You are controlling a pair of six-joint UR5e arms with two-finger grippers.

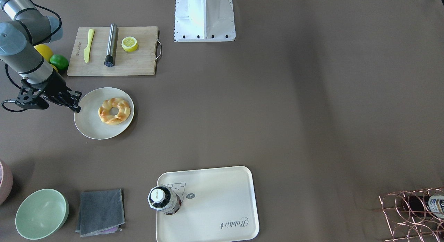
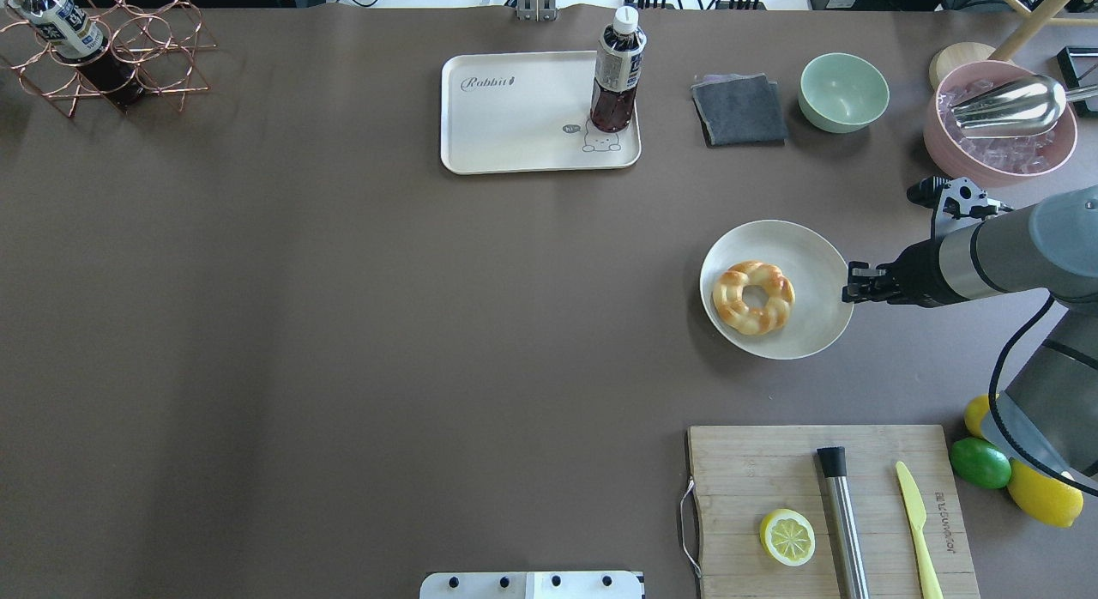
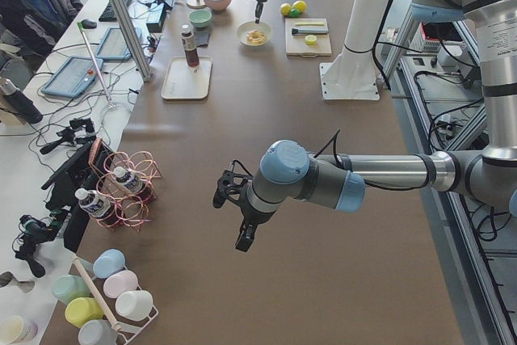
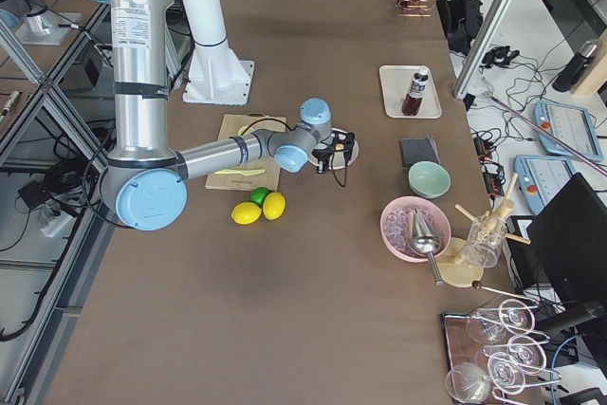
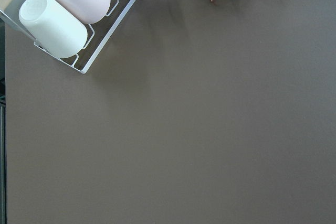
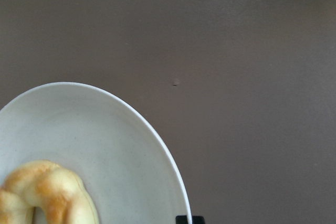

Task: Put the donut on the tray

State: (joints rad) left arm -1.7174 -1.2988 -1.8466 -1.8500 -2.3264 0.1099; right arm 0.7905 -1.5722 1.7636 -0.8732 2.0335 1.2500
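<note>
Donut point(image 2: 753, 297), a golden-brown braided ring pastry, lies untouched on the round off-white plate point(image 2: 815, 256). The cream-white rectangular tray point(image 2: 515, 118) sits well apart from that plate.

The right pincer point(image 2: 851, 286) hangs at the plate's rim, on the side away from the tray. Its jaws look drawn together on the rim. The left pincer point(image 3: 242, 238) hangs over the brown table point(image 2: 343, 324) far from the plate, and I cannot tell whether it is released or clenched.

- **Hitting the plate:** coming down where it hangs, the right pincer would likely strike the rim and tip or skid the plate. It needs to keep its jaws shut on the rim while it carries the plate.
- **Losing the donut:** the glossy, rounded braid could slip from a shallow pinch.
- **Knocking the bottle:** a dark plastic drink bottle point(image 2: 616, 75) stands on the tray corner nearest the plate. A low, direct carry could knock it over.
</note>
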